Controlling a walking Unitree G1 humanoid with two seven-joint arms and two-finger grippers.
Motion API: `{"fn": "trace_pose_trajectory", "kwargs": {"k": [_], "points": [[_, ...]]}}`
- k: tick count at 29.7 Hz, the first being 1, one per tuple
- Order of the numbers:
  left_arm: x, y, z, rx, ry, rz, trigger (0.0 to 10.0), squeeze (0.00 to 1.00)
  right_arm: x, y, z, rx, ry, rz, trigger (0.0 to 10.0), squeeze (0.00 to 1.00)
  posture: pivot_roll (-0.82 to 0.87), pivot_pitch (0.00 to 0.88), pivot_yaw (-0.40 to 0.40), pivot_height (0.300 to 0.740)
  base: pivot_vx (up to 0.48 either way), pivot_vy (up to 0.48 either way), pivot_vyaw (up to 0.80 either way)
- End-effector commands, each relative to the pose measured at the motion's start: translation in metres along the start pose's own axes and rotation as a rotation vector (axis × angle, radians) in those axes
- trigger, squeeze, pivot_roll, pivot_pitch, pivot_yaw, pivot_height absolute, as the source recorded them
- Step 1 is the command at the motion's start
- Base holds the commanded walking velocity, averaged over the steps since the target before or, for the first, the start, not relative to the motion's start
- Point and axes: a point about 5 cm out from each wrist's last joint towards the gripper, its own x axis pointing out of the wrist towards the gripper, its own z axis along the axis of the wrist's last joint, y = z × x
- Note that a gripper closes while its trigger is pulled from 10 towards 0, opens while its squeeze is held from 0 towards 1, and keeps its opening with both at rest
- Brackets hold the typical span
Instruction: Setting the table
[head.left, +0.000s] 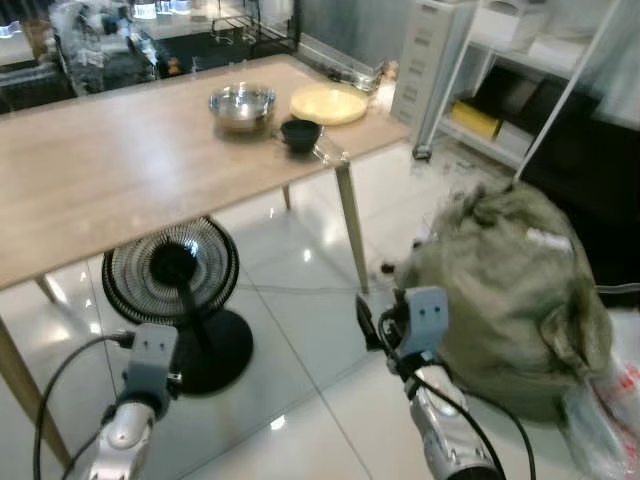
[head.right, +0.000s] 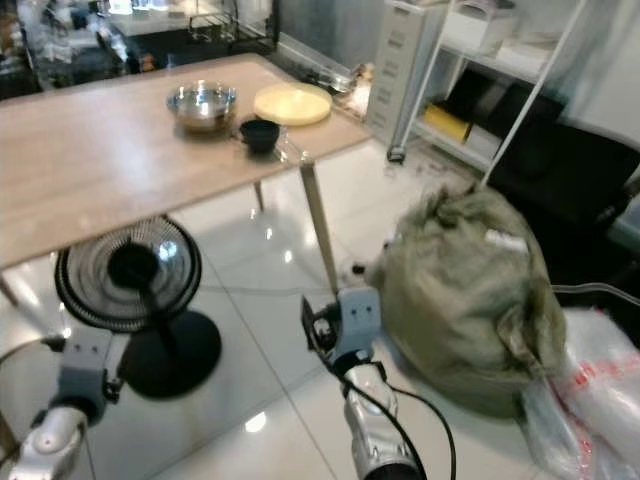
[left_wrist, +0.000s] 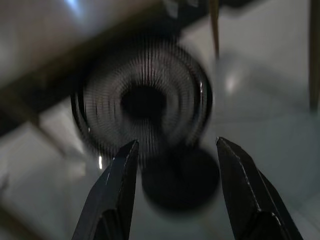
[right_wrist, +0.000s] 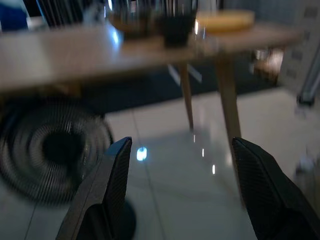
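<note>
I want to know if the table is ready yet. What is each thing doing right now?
Steel bowl: upright on the table, looks empty.
Black cup: upright, near the table's corner.
Yellow plate: lying flat, bare.
Fan: standing on the floor under the table.
Green sack: slumped on the floor.
Left gripper: jaws open, holding nothing.
Right gripper: jaws open, holding nothing.

**Off the table: fan, sack and shelving**

Down on the glossy white tile floor (head.left: 300, 330), a black pedestal fan (head.left: 172, 270) sits tucked under the table edge, grille facing up at us. Over to the right, a big olive-green sack (head.left: 500, 290) slumps on the tiles, with a clear plastic bag (head.right: 590, 400) just beside it. Behind stands a white shelving rack (head.left: 520, 90) holding something yellow (head.left: 475, 120), perhaps a box, and next to it a grey drawer cabinet (head.left: 425, 50)
</note>
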Motion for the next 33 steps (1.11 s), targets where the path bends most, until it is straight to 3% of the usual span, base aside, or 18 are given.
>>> {"fn": "trace_pose_trajectory", "kwargs": {"k": [1, 4, 8, 11, 16, 21, 22, 33], "points": [[0.002, -0.005, 0.011, -0.019, -0.036, -0.019, 10.0, 0.0, 0.001, -0.007, 0.004, 0.01, -0.002, -0.03, 10.0, 0.0, -0.02, 0.0, 0.099, 0.74, 0.48, 0.0, 0.0], [0.009, -0.008, 0.034, -0.025, -0.119, -0.026, 10.0, 0.0, 0.006, -0.013, 0.016, 0.0, -0.034, -0.057, 10.0, 0.0, -0.02, 0.0, 0.101, 0.74, 0.48, 0.0, 0.0], [0.011, -0.011, 0.048, -0.019, -0.167, -0.042, 10.0, 0.0, 0.005, -0.018, 0.02, -0.011, -0.041, -0.097, 10.0, 0.0, -0.02, 0.0, 0.103, 0.74, 0.48, 0.0, 0.0], [0.012, -0.017, 0.073, -0.002, -0.247, -0.086, 10.0, 0.0, 0.0, -0.031, 0.026, -0.066, -0.04, -0.199, 10.0, 0.0, -0.02, 0.0, 0.105, 0.74, 0.48, 0.0, 0.0], [0.012, -0.018, 0.086, -0.005, -0.282, -0.107, 10.0, 0.0, 0.0, -0.04, 0.034, -0.071, -0.066, -0.259, 10.0, 0.0, -0.02, 0.0, 0.108, 0.74, 0.48, 0.0, 0.0], [0.012, -0.02, 0.11, -0.003, -0.341, -0.149, 10.0, 0.0, 0.004, -0.052, 0.054, -0.112, -0.121, -0.303, 10.0, 0.0, -0.02, 0.0, 0.114, 0.74, 0.463, 0.0, 0.0], [0.011, -0.021, 0.122, 0.008, -0.37, -0.165, 10.0, 0.0, 0.008, -0.055, 0.067, -0.127, -0.156, -0.298, 10.0, 0.0, -0.02, 0.0, 0.115, 0.74, 0.439, 0.0, 0.0], [0.007, -0.026, 0.132, 0.027, -0.379, -0.189, 10.0, 0.0, 0.01, -0.05, 0.077, -0.132, -0.171, -0.264, 10.0, 0.0, -0.02, 0.0, 0.116, 0.74, 0.356, 0.0, 0.0]]}}
